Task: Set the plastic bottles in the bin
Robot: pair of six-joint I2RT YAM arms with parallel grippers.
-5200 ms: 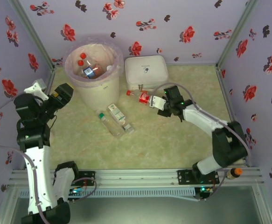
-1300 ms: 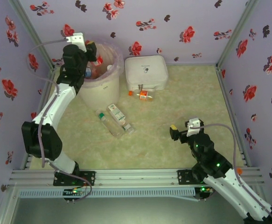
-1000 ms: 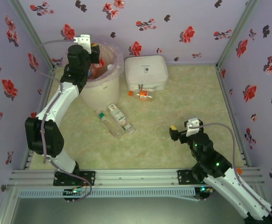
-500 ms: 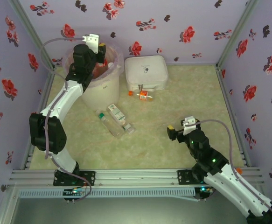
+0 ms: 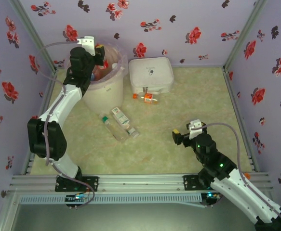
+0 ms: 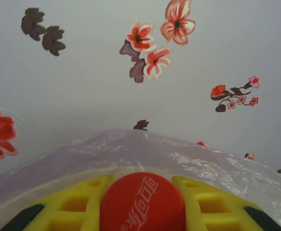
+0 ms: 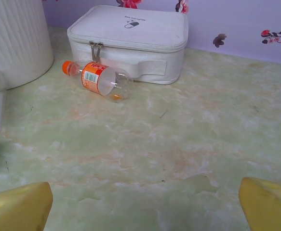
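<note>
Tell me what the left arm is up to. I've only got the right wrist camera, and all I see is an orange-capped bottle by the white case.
Observer: The left fingers are shut on a red-capped bottle, held over the bin.
Operator: Any other bottles on the table?
Observer: Two more lie side by side in front of the bin, a green-capped bottle and a labelled bottle.
Operator: Where's my arm relative to those?
Observer: Your right fingers hang open off to their right, apart from both.
</note>
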